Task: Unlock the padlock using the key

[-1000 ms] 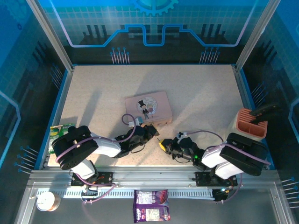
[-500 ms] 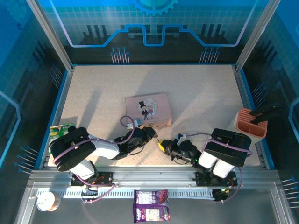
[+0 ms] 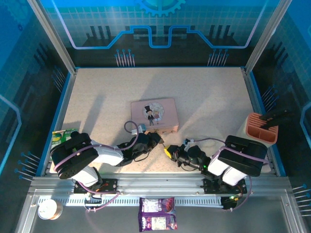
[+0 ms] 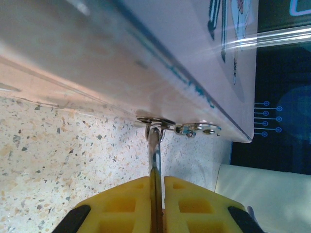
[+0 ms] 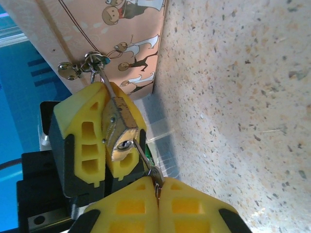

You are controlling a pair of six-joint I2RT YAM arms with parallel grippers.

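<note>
At the hasp (image 5: 80,65) of the pink tin (image 3: 160,109), our left claw (image 4: 156,188) is clamped on the padlock (image 5: 118,127), while our right claw (image 5: 158,203) pinches the key (image 5: 144,160), its tip just beside the keyhole (image 5: 125,144). We judge lining up and inserting the key comes next: a steady push with the padlock held firm.

Left hand (image 4: 156,201) clamped, right hand (image 5: 158,206) clamped

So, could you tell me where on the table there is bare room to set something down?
Free: the whole far strip behind the pink tin, and the stretch between the tin and the orange holder. Crowded: the tin's near side, where the left gripper and right gripper meet at the padlock.
</note>
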